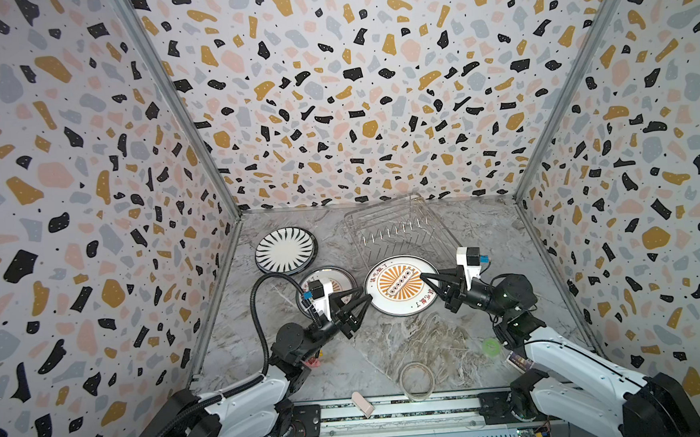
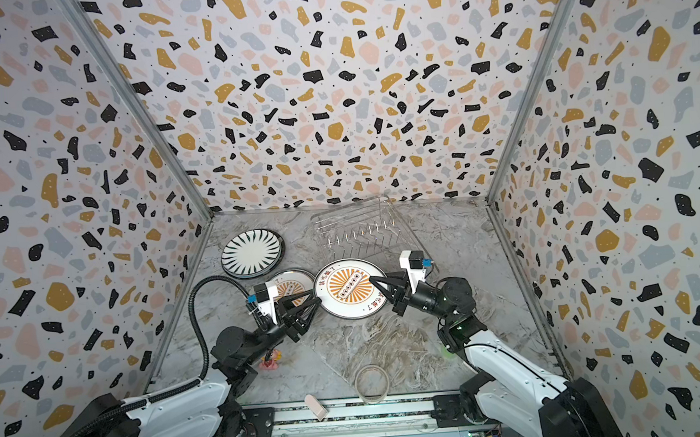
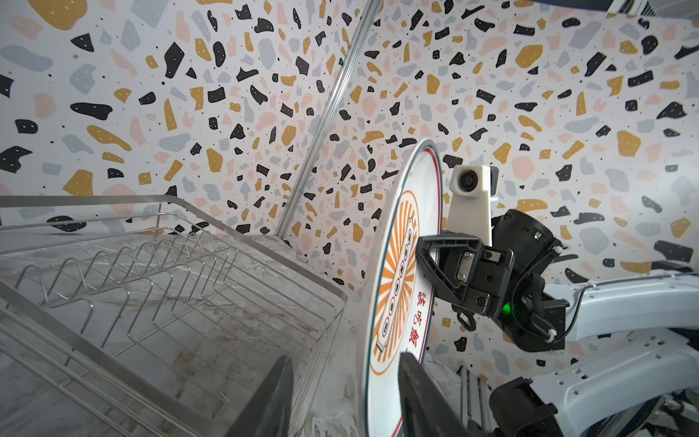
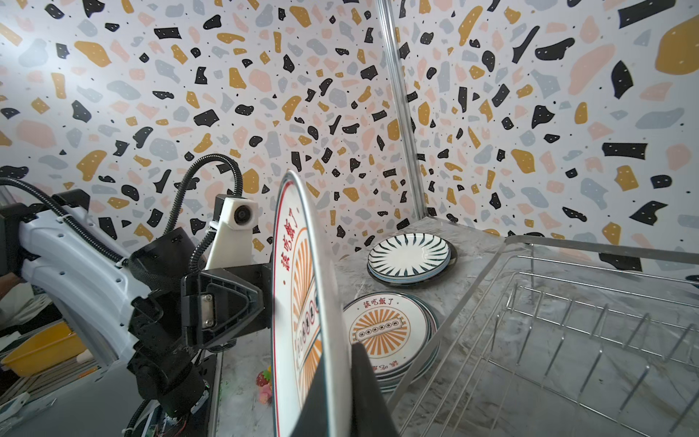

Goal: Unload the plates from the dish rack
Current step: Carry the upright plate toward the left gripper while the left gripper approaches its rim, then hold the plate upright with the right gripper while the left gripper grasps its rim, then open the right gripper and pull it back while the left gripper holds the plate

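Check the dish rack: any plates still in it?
Empty. In both wrist views the dish rack's prongs and wire floor are bare; a sunburst plate is held upright outside it by the right tool.

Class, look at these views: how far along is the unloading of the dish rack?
Done: the dish rack is empty; striped plates and sunburst plates are stacked on the table. In hand: the last sunburst plate is off the table, pinched at its rim by the right gripper, while the left gripper straddles the opposite rim, jaws not closed. Left: setting it down, probably onto the sunburst plates.
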